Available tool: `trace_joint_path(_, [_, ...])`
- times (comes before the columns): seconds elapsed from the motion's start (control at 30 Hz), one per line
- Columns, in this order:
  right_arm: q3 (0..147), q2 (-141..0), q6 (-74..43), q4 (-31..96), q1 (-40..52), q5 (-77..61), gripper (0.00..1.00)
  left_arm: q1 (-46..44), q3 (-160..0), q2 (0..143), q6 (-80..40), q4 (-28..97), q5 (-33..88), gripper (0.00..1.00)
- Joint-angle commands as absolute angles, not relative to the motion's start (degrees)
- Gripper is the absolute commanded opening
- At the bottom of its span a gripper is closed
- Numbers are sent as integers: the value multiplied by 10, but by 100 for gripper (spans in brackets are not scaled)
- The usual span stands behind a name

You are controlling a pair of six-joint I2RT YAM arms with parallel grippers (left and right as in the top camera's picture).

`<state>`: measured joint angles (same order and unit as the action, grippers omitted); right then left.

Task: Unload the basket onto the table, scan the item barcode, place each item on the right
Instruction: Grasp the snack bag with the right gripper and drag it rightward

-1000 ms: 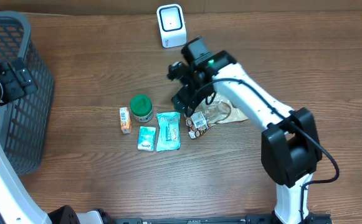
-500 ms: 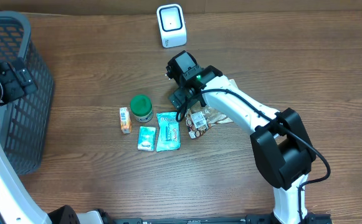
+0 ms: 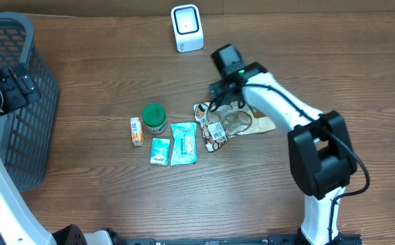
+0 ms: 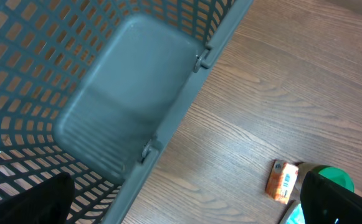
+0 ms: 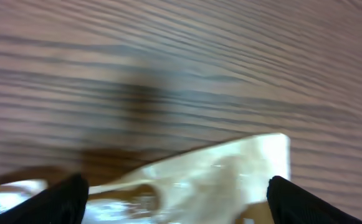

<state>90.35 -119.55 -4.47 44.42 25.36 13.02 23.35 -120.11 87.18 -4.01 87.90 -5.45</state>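
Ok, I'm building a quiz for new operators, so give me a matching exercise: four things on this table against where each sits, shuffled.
1 white scanner
2 grey basket
3 green-lidded jar
4 clear bag

A left edge of the table
B beside the orange box
C far edge, middle
D rightmost loose item

Pairs: 1-C, 2-A, 3-B, 4-D

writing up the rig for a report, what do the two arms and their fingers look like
Both have white link shells and black joint housings. The right arm has a small green light on its black wrist block, and a thin black cable loops out near its base. The left arm matches. The right fingers and left fingers are plain black.
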Motion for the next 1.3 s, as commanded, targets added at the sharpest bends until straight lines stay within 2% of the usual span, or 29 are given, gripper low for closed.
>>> trace_joint_path(0.0, [900,-1199,-55,450,236,93,88,235,-1209,873,-27,878,-60,100])
trace_joint_path(0.23, [900,-1199,-75,447,208,49,82,235,-1209,873,-27,878,-60,100])
trace_joint_path(0.33, [900,-1202,-120,434,205,76,68,235,-1209,873,-27,878,-60,99])
trace_joint_path(0.47, [900,-1215,-171,429,205,145,56,235,-1209,873,-27,878,-60,100])
trace_joint_path(0.57, [900,-1234,-180,427,205,154,52,235,-1209,873,-27,878,-60,100])
trace_joint_path(0.83, [901,-1260,-186,479,201,170,53,235,-1209,873,-27,878,-60,100])
trace_joint_path(1.1, [918,-1258,-239,668,152,150,62,235,-1209,873,-27,878,-60,100])
trace_joint_path(1.27, [918,-1258,-96,754,124,-23,76,235,-1209,873,-27,878,-60,100])
